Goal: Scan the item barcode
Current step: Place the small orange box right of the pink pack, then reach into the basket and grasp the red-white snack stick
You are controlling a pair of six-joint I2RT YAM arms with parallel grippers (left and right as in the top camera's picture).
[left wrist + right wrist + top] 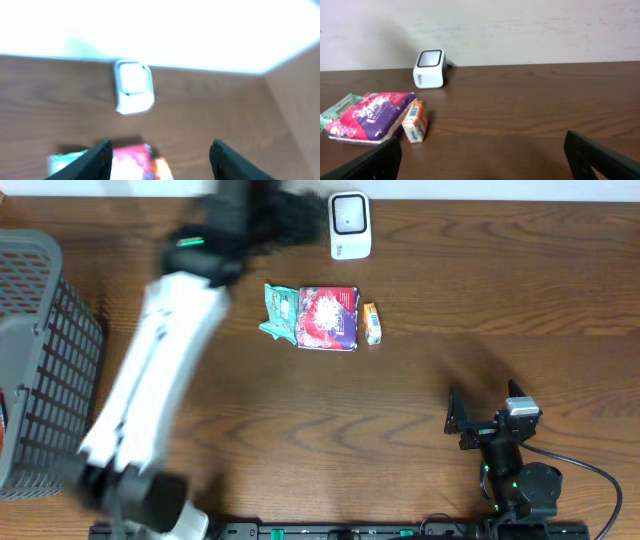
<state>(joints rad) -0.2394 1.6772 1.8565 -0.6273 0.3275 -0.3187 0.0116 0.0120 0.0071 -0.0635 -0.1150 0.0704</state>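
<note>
Now, jaws of the left gripper [160,147] stand open high above the table, away from the glossy red pouch [328,317], lying flat, nearly square, between a crinkled green packet [280,310] and an orange box [372,323]; right gripper [480,142] gapes empty; rounded white scanner [350,225] beyond.

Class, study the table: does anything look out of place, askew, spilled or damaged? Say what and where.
Nothing is spilled or visibly damaged. One oddity: near the scanner, the red packet lies partly on top of the green packet, hiding part of it. The orange box lies close beside them.
</note>
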